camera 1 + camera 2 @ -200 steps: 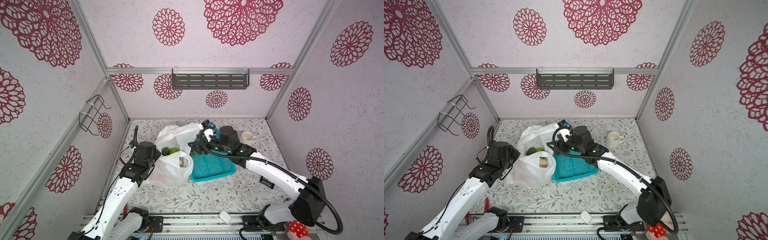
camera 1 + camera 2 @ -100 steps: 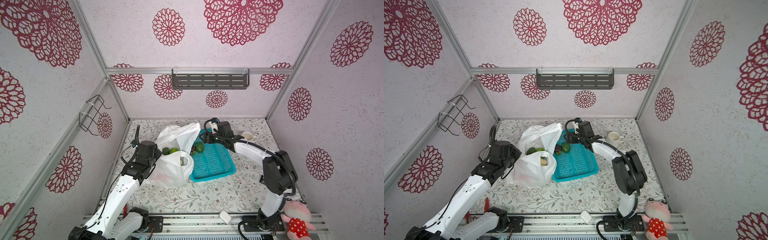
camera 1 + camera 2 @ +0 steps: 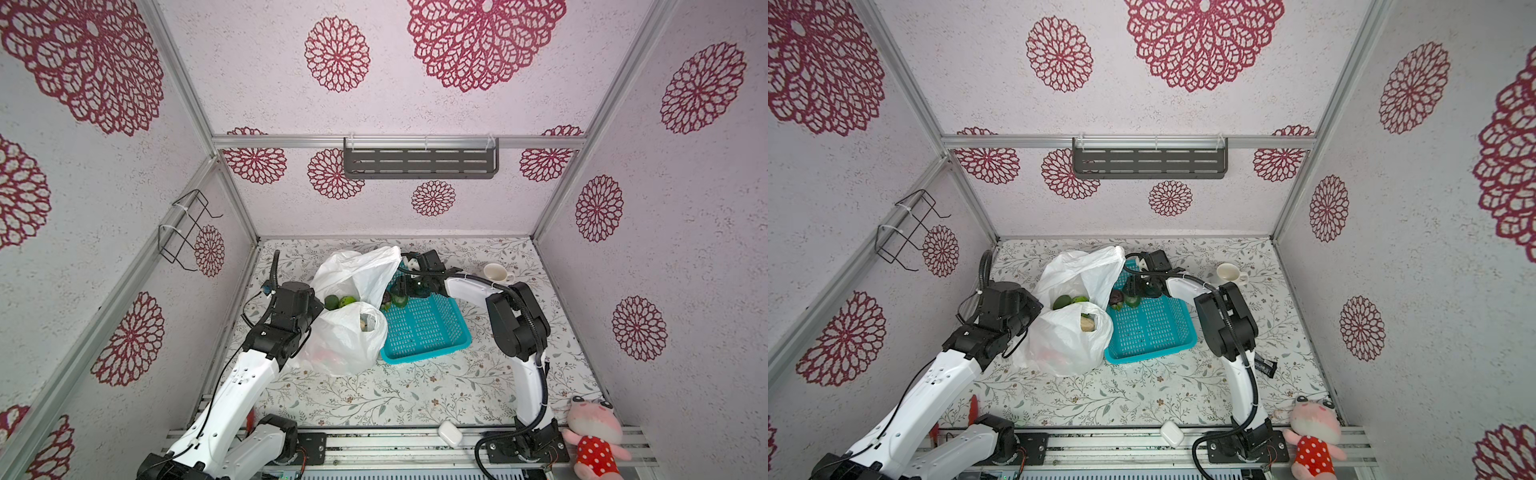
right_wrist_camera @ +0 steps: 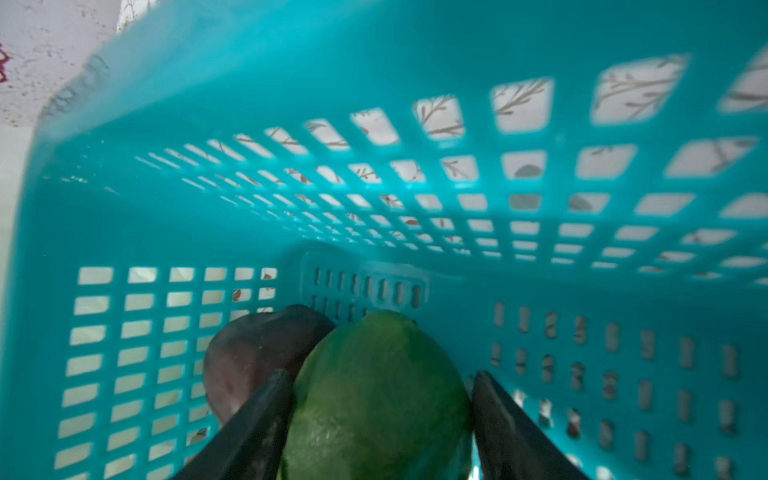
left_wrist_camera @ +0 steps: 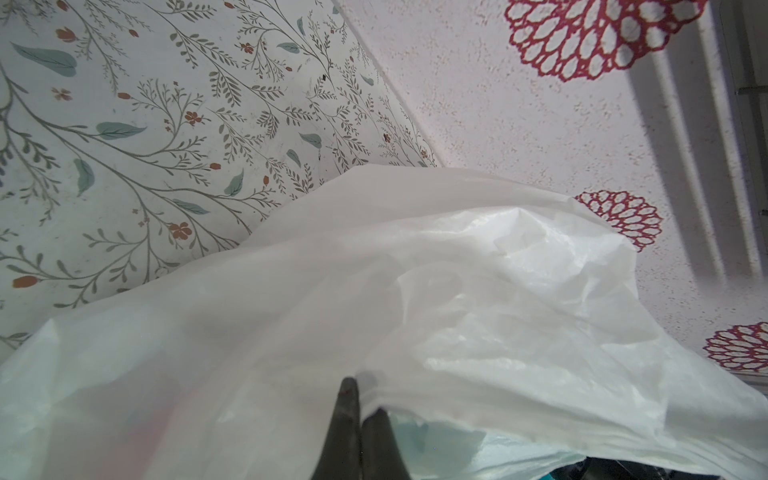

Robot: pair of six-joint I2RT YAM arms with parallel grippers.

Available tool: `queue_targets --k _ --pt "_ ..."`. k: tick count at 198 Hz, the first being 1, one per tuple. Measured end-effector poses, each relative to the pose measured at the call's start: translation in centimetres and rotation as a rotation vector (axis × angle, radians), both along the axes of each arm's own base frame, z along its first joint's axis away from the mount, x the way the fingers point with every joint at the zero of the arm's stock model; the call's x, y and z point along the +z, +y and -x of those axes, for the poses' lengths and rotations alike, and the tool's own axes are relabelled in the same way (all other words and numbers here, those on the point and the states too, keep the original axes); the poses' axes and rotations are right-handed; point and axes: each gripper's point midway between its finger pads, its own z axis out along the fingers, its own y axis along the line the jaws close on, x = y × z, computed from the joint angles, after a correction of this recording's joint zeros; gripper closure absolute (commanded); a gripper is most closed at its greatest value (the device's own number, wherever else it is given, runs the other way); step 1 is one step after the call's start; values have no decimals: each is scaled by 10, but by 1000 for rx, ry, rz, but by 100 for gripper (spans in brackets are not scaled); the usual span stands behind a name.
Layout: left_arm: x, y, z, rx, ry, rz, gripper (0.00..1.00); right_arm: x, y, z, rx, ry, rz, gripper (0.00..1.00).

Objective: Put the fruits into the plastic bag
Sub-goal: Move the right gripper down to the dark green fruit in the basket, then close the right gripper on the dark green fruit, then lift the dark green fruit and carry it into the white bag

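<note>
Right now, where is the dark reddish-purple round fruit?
In both top views the dark reddish-purple fruit lies in the far left corner of the teal perforated plastic basket, right beside the oval green fruit, near the white plastic bag.

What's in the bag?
A dark green fruit, a lighter green fruit and a pale fruit show at the bag's mouth; something reddish shows through its side. Deeper is covered.

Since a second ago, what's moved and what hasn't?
The right gripper dropped from above the teal basket into its far corner; jaws now straddle the green fruit, grip unconfirmed. The left gripper still pinches the plastic bag; bag and basket unmoved.
</note>
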Motion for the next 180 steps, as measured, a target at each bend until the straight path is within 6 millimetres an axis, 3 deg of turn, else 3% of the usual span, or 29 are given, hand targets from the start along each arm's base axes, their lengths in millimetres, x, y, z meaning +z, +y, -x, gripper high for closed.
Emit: queue_targets --k 30,64,84,107,138,158,180 --pt "-1 0 0 -1 2 0 100 -1 3 6 19 16 -18 66" --pt "-1 0 0 0 2 0 100 5 -4 19 29 21 -14 70" --pt "0 0 0 0 -1 1 100 21 -13 34 30 3 -24 69" --pt "1 0 1 0 -4 2 100 59 -21 57 44 -61 -88 68" --pt "2 0 1 0 -5 2 100 128 -18 87 114 -212 -250 68" --pt "1 0 1 -1 -4 1 100 169 -1 105 205 -306 -362 66" --pt "1 0 1 -1 -1 0 100 197 27 127 325 -367 -460 63"
